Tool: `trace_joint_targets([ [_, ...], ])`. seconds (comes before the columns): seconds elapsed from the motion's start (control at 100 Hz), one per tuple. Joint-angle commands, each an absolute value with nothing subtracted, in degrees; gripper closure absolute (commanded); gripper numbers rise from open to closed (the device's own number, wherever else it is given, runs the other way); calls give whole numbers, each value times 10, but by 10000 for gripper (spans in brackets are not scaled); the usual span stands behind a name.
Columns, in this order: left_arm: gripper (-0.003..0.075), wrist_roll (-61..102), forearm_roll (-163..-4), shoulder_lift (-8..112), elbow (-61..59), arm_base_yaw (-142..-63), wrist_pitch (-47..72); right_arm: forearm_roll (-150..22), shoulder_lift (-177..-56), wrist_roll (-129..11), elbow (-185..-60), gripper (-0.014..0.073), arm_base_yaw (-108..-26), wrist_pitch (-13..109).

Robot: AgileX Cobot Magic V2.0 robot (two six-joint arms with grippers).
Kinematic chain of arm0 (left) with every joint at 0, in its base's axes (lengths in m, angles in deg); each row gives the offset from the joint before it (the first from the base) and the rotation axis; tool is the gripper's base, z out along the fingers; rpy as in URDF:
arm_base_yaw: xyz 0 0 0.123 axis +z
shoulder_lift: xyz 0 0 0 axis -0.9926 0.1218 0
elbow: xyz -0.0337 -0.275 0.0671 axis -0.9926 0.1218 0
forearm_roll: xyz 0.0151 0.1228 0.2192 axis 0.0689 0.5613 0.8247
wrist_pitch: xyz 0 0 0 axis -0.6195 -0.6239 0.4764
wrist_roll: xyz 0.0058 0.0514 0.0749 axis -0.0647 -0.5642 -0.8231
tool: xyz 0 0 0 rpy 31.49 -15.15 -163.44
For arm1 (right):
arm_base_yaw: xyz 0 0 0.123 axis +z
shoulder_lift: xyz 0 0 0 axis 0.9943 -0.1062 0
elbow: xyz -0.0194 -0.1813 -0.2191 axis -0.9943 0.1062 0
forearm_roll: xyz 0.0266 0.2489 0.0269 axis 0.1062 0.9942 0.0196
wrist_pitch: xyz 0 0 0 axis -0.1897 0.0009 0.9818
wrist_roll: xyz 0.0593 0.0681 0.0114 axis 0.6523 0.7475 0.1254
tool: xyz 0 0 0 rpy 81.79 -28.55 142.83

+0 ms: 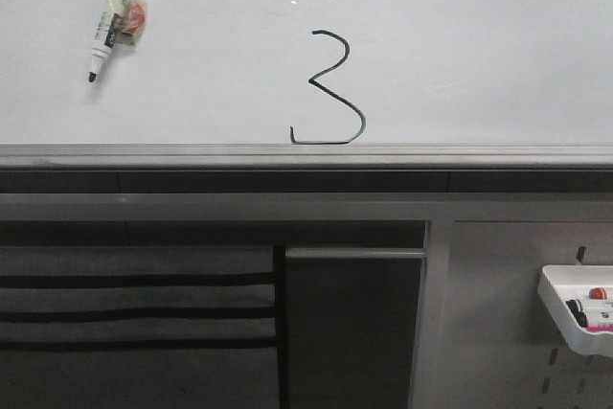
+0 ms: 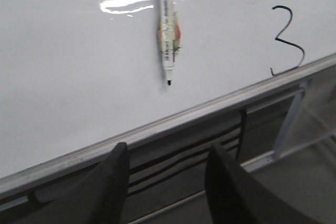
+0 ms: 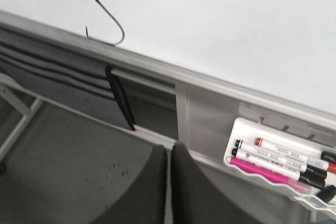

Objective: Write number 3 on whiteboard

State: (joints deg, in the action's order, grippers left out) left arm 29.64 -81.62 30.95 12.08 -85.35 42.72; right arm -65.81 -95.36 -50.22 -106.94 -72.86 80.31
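A black hand-drawn number 3 [image 1: 330, 91] stands on the whiteboard [image 1: 479, 55], its flat bottom stroke just above the grey frame edge; the number 3 [image 2: 286, 40] shows in the left wrist view too, and its lower part [image 3: 107, 11] in the right wrist view. A marker [image 1: 115, 16] with its black tip uncovered lies loose on the board at upper left, also seen as the marker [image 2: 167, 32] from the left wrist. My left gripper [image 2: 168, 153] is open and empty, off the board's lower edge. My right gripper [image 3: 169, 148] is shut with nothing in it, below the board.
A white tray [image 1: 565, 318] holding several markers, red, black and pink, hangs on the grey pegboard panel at lower right; the same tray [image 3: 247, 129] is close to my right gripper. A dark slotted panel [image 1: 134, 304] sits under the board's frame.
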Motion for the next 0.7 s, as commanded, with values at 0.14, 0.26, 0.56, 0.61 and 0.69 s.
trace_joint_targets([
  [0.14,459,306,-834,189,233,-830,255,-661,-871,-490,-997,656,-731,607],
  [0.26,648,306,-840,169,263,-830,190,-661,-861,-490,-981,656,-731,595],
  [0.56,741,306,-865,170,275,-830,187,-661,-864,-490,-981,656,-731,605],
  [0.61,741,306,-865,170,275,-830,187,-661,-864,-490,-981,656,-731,605],
  [0.69,741,306,-865,170,275,-830,187,-661,-864,-490,-981,656,-731,605],
])
